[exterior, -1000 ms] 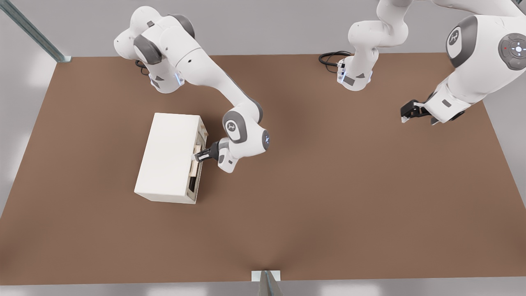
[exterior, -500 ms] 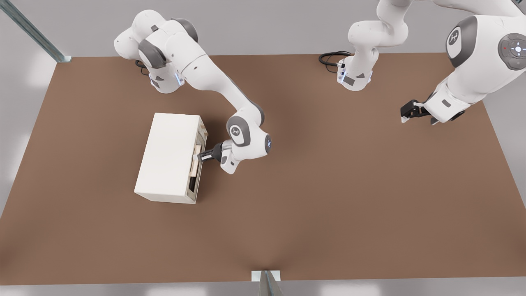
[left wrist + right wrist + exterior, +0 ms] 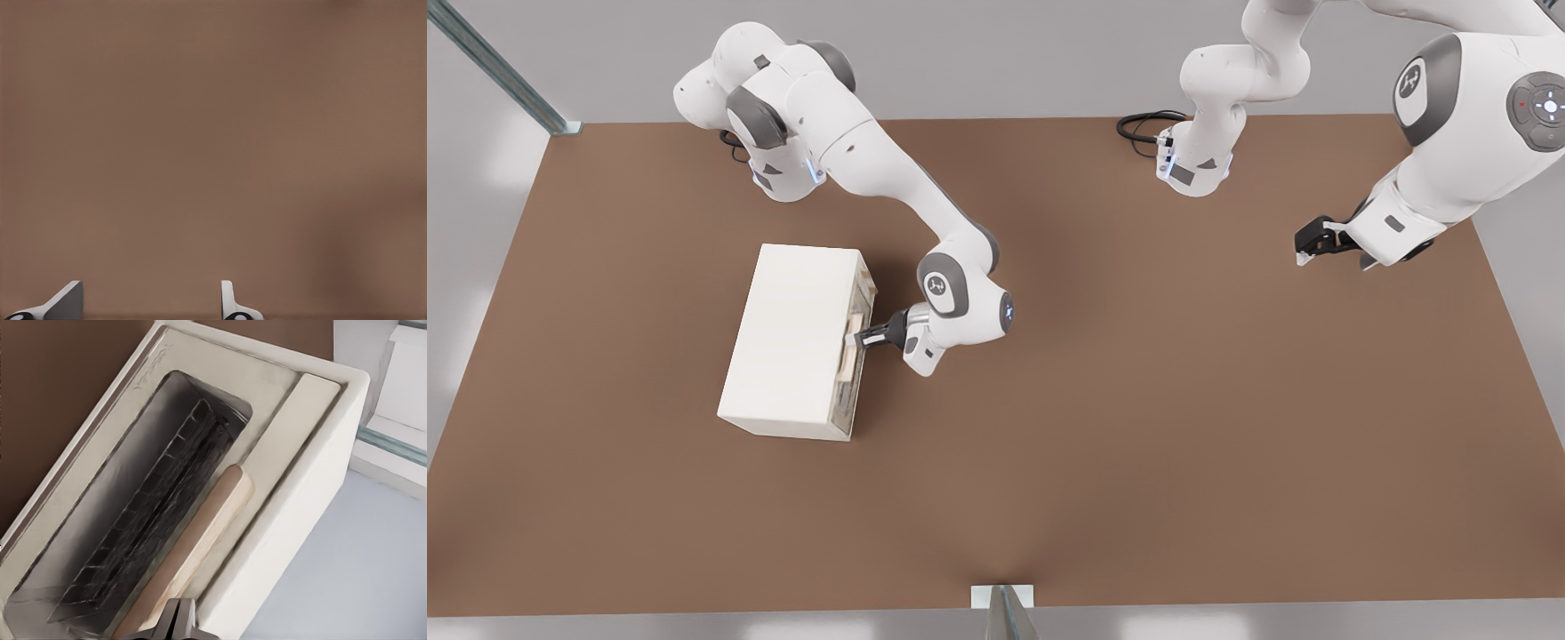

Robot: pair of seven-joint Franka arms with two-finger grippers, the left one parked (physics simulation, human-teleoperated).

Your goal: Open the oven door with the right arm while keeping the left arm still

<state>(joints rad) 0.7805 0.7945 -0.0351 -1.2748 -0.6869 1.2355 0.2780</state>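
Note:
The cream oven (image 3: 791, 338) stands on the brown table at the front view's left, its door facing the front view's right. The oven door (image 3: 855, 360) has a dark window (image 3: 140, 500) and a pale tan bar handle (image 3: 200, 533). The right arm (image 3: 951, 298) reaches down from the back left. Its gripper (image 3: 863, 339) sits at the handle (image 3: 848, 348), near the door's middle. In the right wrist view the gripper (image 3: 179, 621) shows its two fingertips pressed together right beside the handle bar, above the door face. The door lies close against the oven body.
The other arm's gripper (image 3: 1313, 240) hangs over the table at the front view's far right. A black cable (image 3: 1143, 124) coils at the table's back edge. Bare brown table (image 3: 1138, 427) stretches to the front view's right of the oven.
The right arm's wrist has shifted slightly down and toward the front view's right, with the gripper still at the handle. The dark strip at the door's lower end now looks lighter.

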